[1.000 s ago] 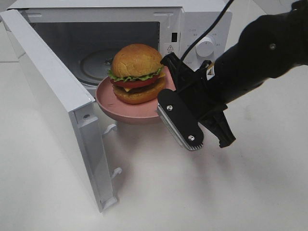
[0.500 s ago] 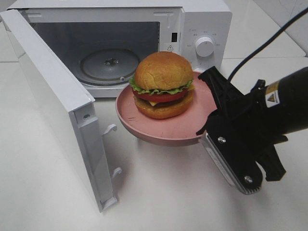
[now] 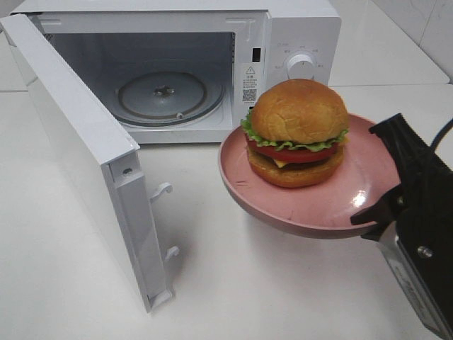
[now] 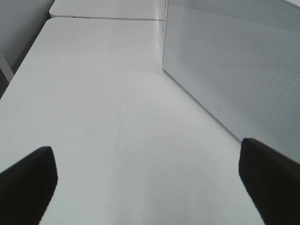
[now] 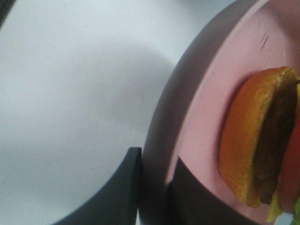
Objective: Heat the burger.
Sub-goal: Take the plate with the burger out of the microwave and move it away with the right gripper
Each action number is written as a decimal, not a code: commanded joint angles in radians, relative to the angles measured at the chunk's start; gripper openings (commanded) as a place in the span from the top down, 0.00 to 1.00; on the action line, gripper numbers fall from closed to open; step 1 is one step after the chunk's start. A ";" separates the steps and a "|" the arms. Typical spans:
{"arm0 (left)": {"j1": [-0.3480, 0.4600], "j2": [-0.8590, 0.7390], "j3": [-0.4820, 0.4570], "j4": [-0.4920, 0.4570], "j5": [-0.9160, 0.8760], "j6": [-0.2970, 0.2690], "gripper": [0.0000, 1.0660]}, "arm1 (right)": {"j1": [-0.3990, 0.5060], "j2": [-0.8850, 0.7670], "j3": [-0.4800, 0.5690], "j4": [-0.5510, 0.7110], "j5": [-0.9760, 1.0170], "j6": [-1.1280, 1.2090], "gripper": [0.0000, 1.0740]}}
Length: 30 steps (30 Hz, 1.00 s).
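Note:
The burger (image 3: 297,131), with a golden bun, lettuce, tomato, cheese and patty, sits upright on a round pink plate (image 3: 283,212). My right gripper (image 3: 386,205) is shut on the plate's right rim and holds it above the table, in front of the microwave's control panel. The right wrist view shows the jaws pinching the plate's rim (image 5: 201,117), with the burger (image 5: 253,140) close by. My left gripper (image 4: 150,178) is open and empty over bare table; only its two dark fingertips (image 4: 26,178) show. It is out of the exterior view.
The white microwave (image 3: 297,28) stands at the back with its door (image 3: 78,142) swung wide open to the left. Its glass turntable (image 3: 163,95) holds nothing. A white perforated panel (image 4: 234,61) rises beside my left gripper.
My right gripper has carried the plate and burger to the right and forward, away from the microwave's opening. The microwave door has not moved.

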 commanded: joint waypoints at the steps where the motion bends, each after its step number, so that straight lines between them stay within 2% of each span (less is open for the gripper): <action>1: 0.003 -0.019 0.001 -0.005 0.003 -0.005 0.08 | -0.003 -0.102 0.000 -0.111 0.029 0.134 1.00; 9: 0.003 -0.019 0.001 -0.005 0.003 -0.005 0.08 | -0.003 -0.210 0.000 -0.222 0.122 0.276 1.00; 11: 0.003 -0.019 0.001 -0.005 0.003 -0.005 0.08 | -0.003 -0.258 0.000 -0.294 0.180 0.376 1.00; 17: 0.003 -0.019 0.001 -0.005 0.003 -0.005 0.08 | -0.003 -0.272 0.000 -0.358 0.250 0.499 1.00; 19: 0.003 -0.019 0.001 -0.005 0.003 -0.005 0.08 | -0.003 -0.272 0.000 -0.437 0.315 0.690 1.00; 22: 0.003 -0.019 0.001 -0.005 0.003 -0.005 0.08 | -0.003 -0.272 0.000 -0.507 0.356 0.822 1.00; 30: 0.003 -0.019 0.001 -0.005 0.003 -0.005 0.08 | -0.003 -0.272 0.000 -0.630 0.438 1.053 1.00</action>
